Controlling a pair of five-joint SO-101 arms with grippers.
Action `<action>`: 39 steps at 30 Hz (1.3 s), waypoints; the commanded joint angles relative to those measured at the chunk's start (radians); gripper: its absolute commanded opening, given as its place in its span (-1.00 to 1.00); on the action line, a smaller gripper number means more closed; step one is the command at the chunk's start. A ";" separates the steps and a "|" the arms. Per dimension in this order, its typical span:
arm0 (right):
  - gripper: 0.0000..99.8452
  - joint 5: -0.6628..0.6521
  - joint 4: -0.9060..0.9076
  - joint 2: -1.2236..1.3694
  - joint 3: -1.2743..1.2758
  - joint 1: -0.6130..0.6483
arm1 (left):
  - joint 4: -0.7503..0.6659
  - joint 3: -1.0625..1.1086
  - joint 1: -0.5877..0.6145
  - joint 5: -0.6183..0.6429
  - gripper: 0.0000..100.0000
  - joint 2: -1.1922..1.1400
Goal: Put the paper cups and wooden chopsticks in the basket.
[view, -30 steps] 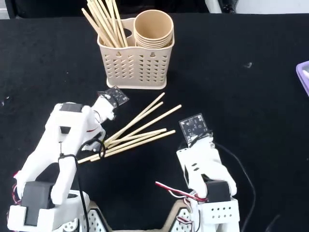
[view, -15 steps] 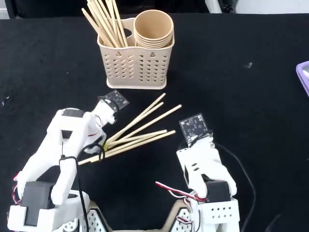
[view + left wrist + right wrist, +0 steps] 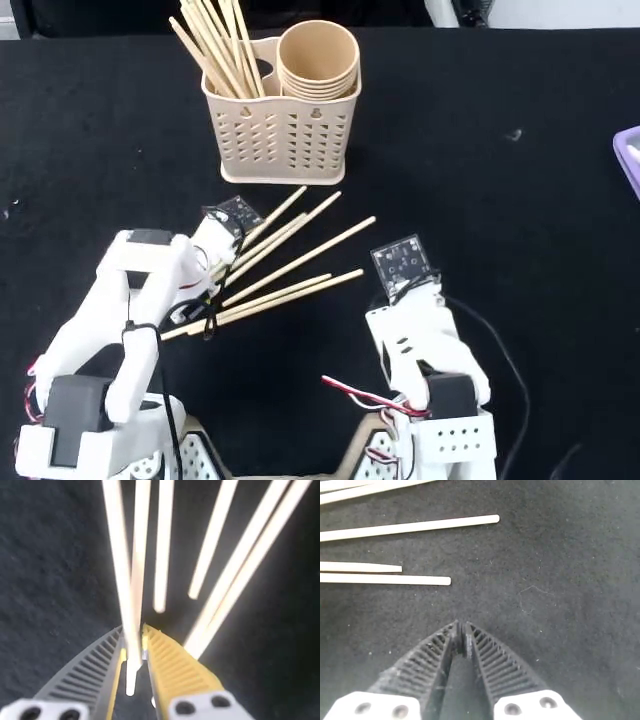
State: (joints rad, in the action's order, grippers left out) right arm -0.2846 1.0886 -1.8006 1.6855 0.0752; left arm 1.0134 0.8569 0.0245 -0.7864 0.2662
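L pincer (image 3: 133,632) clamps 2 chopsticks (image 3: 127,570) | tips swung nearer basket (image 3: 280,150) ahead vs 0.5 s ago | loose sticks (image 3: 300,285) beside it on table (image 3: 520,260) | R pincer (image 3: 460,630) closed, empty | pickup looks underway

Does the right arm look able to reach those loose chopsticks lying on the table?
Probably yes: the nearest loose chopsticks lie flat just ahead of the right gripper, with bare cloth between. Its jaws are shut, so they must open first.
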 commanded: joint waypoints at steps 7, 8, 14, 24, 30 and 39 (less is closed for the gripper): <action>-0.98 0.005 -0.005 -0.094 -0.041 -0.015 | 0.215 -0.200 0.139 -0.227 -0.94 0.034; -0.98 0.005 -0.005 -0.094 -0.041 -0.015 | 0.222 -0.223 0.151 -0.226 -0.94 0.034; -0.98 0.005 -0.006 -0.094 -0.041 -0.015 | 0.275 -0.280 0.117 -0.224 -0.94 0.025; -0.98 0.005 -0.006 -0.094 -0.041 -0.015 | 0.101 -0.188 0.039 -0.124 -0.64 0.020; -0.98 0.005 -0.006 -0.094 -0.041 -0.015 | -0.069 -0.166 0.033 -0.015 -0.51 0.018; -0.98 0.005 -0.006 -0.094 -0.041 -0.015 | -0.137 -0.255 -0.030 0.044 -0.51 -0.241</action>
State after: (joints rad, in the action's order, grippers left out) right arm -0.2846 1.0886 -1.8006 1.6855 0.0752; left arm 0.8922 0.6928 0.0199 -0.7679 0.0959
